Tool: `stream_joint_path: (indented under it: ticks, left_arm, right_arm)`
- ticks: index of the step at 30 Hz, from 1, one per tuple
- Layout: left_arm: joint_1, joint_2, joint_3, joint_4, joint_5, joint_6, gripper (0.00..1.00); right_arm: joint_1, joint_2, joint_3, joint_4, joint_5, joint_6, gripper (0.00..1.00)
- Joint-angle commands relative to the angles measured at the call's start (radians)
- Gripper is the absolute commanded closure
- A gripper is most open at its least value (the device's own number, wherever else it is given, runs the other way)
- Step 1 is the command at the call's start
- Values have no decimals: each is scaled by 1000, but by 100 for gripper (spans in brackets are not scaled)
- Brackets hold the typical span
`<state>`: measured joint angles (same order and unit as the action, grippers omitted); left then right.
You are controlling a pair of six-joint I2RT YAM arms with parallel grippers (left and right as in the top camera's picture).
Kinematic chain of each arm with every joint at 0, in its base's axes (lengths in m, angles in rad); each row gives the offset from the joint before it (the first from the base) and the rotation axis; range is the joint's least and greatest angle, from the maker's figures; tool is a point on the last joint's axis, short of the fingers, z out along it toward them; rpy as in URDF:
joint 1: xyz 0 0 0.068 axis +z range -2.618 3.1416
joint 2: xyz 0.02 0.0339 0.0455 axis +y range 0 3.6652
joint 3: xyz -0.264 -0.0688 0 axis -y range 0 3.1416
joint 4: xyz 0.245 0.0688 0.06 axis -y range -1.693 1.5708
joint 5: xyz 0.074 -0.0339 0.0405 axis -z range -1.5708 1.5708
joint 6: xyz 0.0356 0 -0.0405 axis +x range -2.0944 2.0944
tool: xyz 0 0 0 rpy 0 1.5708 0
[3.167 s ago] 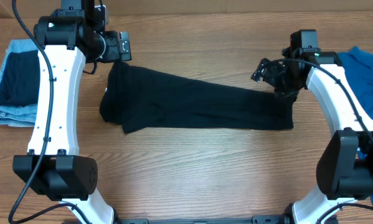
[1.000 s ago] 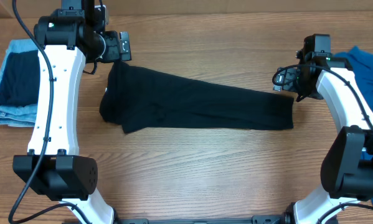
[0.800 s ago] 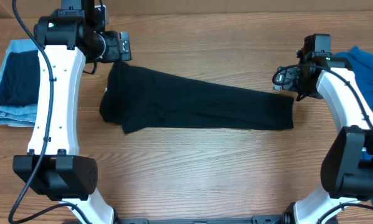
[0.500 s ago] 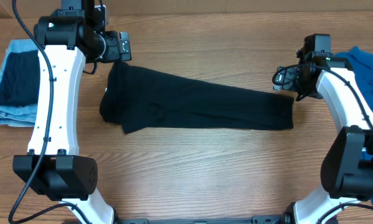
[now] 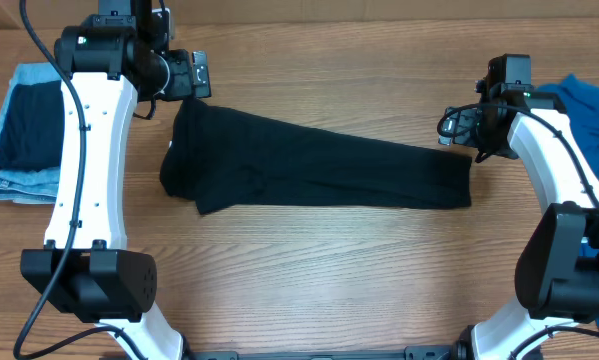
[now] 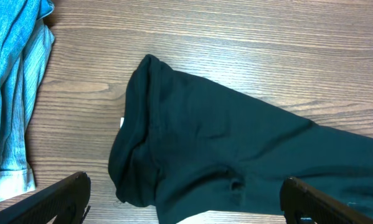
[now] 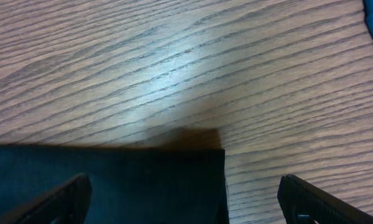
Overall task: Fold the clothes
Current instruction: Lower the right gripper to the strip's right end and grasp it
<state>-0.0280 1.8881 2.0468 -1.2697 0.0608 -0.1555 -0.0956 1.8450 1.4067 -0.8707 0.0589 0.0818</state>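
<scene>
The clothes, a black T-shirt [image 5: 309, 165], lie folded into a long band across the table, the bunched wider end to the left and a square end to the right. My left gripper [image 5: 193, 75] hovers open above the band's upper-left corner. In the left wrist view the shirt [image 6: 236, 149] fills the space below and between the spread fingers [image 6: 61, 196], with a small white tag [image 6: 122, 122] at its edge. My right gripper [image 5: 456, 126] hangs open just above the right end. The right wrist view shows the shirt's corner [image 7: 124, 180] between the wide-apart fingers [image 7: 311, 202], which touch nothing.
A stack of folded light-blue jeans [image 5: 9, 175] with a dark garment on top sits at the far left, and its denim [image 6: 12, 93] shows in the left wrist view. A bright blue garment [image 5: 591, 120] lies at the far right edge.
Since the oldest frame my right gripper has moved right and off the shirt's right end. Nothing has shifted over the last second.
</scene>
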Motion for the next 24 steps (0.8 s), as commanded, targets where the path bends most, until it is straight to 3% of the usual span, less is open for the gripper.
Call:
stream_joint_path:
  ticks: [1, 7, 11, 16, 24]
  left_arm:
    - [2, -3, 18, -1, 10, -13, 0]
    - [2, -3, 18, -1, 11, -13, 0]
    - [2, -3, 18, -1, 10, -13, 0]
    - [2, -3, 18, -1, 11, -13, 0]
    - [2, -3, 18, -1, 11, -13, 0]
  right_arm:
    - [0, 4, -3, 6, -1, -1, 0]
    - [0, 4, -2, 68, -25, 3, 0]
    - [-4, 4, -3, -71, -43, -2, 0]
    - [-49, 4, -41, -119, -86, 6, 0]
    - [-114, 10, -228, 80, -196, -87, 0]
